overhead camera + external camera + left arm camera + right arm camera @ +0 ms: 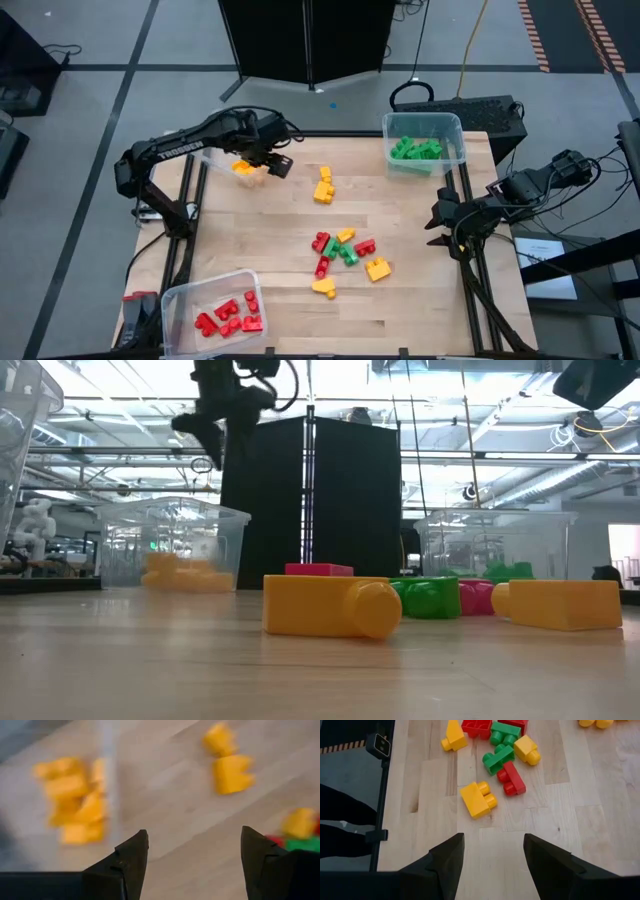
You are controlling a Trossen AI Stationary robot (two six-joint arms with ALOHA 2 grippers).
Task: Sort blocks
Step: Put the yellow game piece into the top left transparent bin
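The loose blocks (343, 250) lie in a small heap on the bare wood near the table (420, 300) centre, red, green and yellow ones touching or just beside each other. Their long axes point more than one way (several nearly alike). A yellow pair (323, 187) lies apart from the heap, toward the yellow bin (238, 163). A yellow brick (478, 799) at the heap's edge nearest the right gripper (490, 855) lies slantwise, studs to one side.

The left gripper (192, 852) hovers above the yellow bin's inner edge, jaws spread and holding nothing. The right gripper waits at the table's right edge, facing the heap, jaws parted and empty.

The green bin (424, 143) stands beyond the heap, the red bin (215, 305) at the near left corner.
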